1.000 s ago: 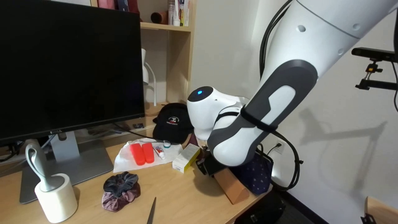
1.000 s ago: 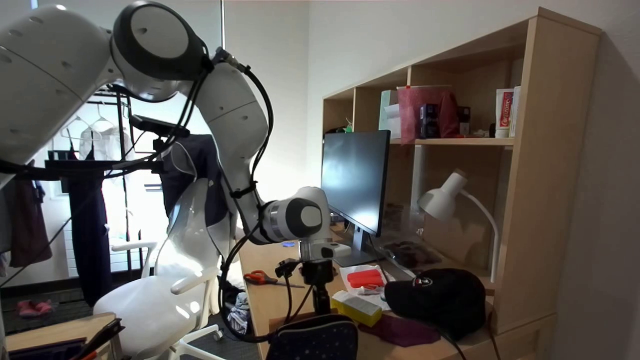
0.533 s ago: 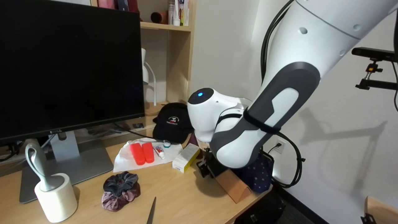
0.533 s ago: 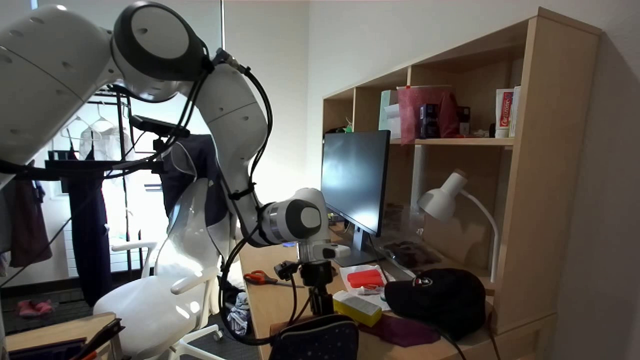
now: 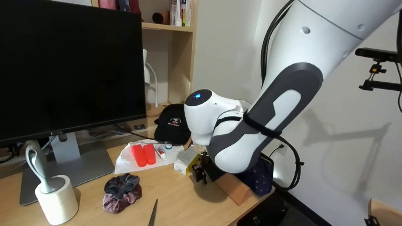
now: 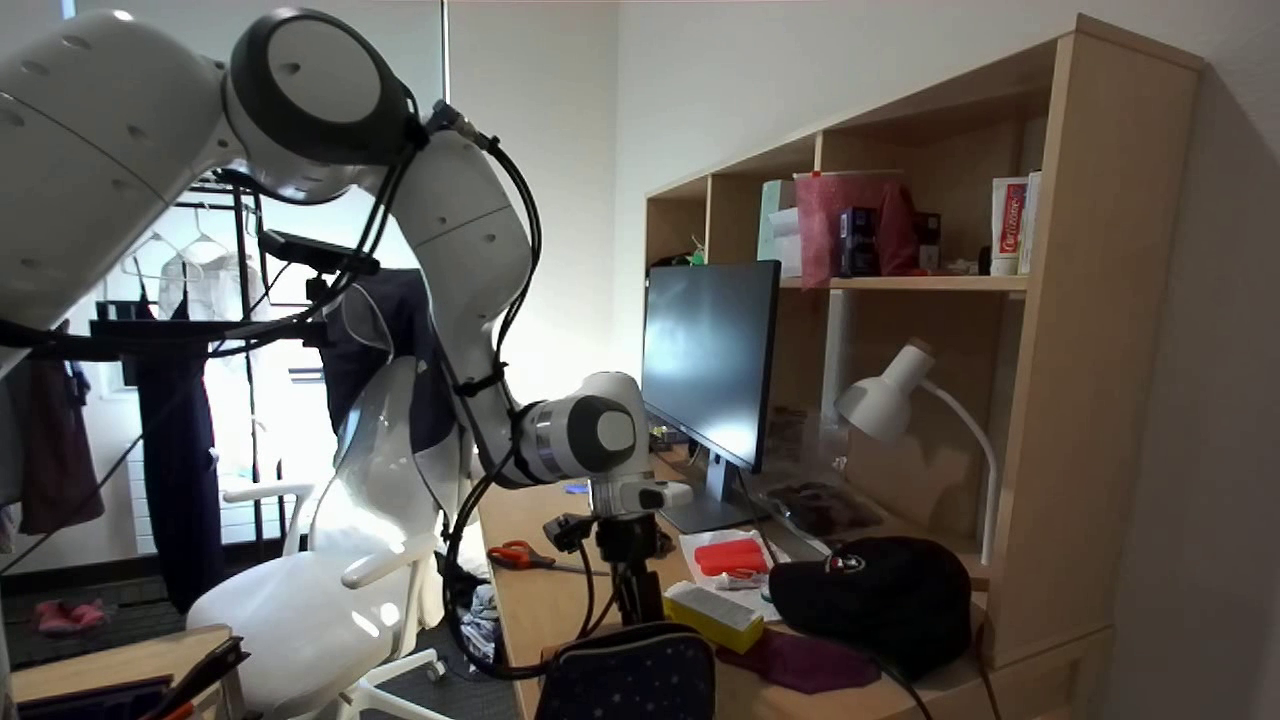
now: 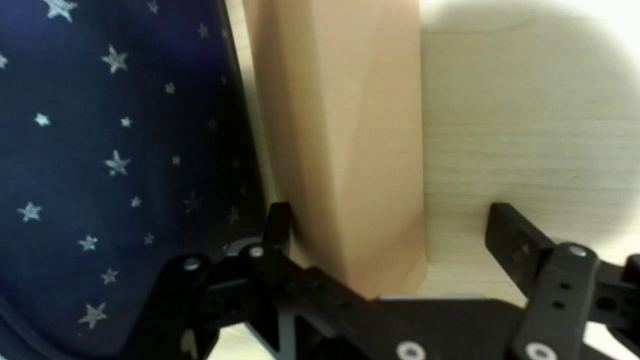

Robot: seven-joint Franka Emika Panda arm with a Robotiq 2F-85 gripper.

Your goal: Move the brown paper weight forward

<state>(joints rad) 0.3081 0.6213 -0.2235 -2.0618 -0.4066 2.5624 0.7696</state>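
The brown paper weight (image 7: 350, 125), a tan block with a ridge along its top, lies lengthwise between the fingers of my gripper (image 7: 391, 220) in the wrist view. My jaws stand wide open. The left finger (image 7: 278, 222) sits in the narrow gap between the weight and the navy pouch, close against the weight; whether it touches, I cannot tell. A clear gap separates the right finger (image 7: 515, 240) from the weight. In an exterior view the weight (image 5: 234, 188) rests near the desk's corner, its far end hidden by my arm.
The star-patterned navy pouch (image 7: 115, 150) stands right beside the weight. A white-and-yellow box (image 5: 187, 159) is close to my gripper on its other side. Farther along the desk lie scrunchies (image 5: 122, 193), a black cap (image 6: 870, 605) and scissors (image 6: 525, 556).
My jaws have opened, and the finger seen in an exterior view has swung away from the weight toward the box. The arm has shifted slightly the same way. The weight has hardly moved.
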